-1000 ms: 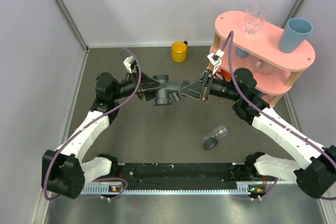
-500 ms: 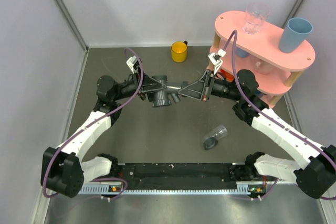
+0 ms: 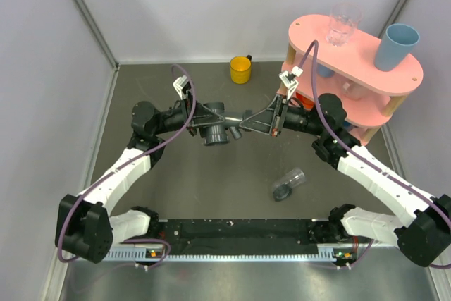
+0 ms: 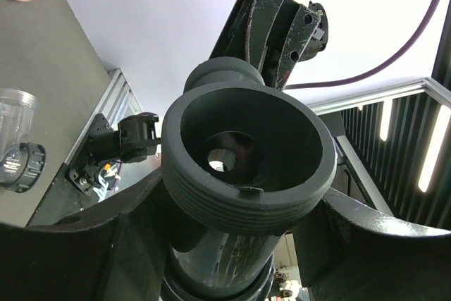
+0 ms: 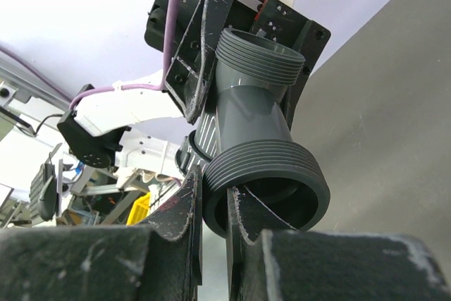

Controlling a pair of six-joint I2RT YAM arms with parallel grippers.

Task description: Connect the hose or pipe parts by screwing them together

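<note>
From above, the dark grey T-shaped fitting [image 3: 218,128] is held off the table [image 3: 176,188] in the middle of the frame, between the two arms. The left gripper [image 3: 210,123] comes at it from the left and the right gripper [image 3: 244,119] from the right. This view does not show how either gripper meets it.

The right wrist view does. The right gripper's fingers [image 5: 184,209], nearly together, pinch the wall of the nearest threaded end, with the rim passing between them. At the top of that frame, the left gripper's fingers [image 5: 204,54] stand at middling width either side of the far threaded end.

The left wrist view looks down into an open threaded mouth of the fitting, its barrel lying between that gripper's own fingers [image 4: 106,244] at the bottom corners. I cannot tell from any view whether both of these fingers press on it.

The clear tubular piece with the grey collar [image 3: 289,183] lies on its side on the table at lower right of centre, well apart from the fitting. It also shows at the left edge of the left wrist view.

The overhead view shows the yellow cup [image 3: 240,70] and, at upper right, the pink shelf [image 3: 366,65] carrying a glass [image 3: 343,24] and a blue cup [image 3: 397,46].
</note>
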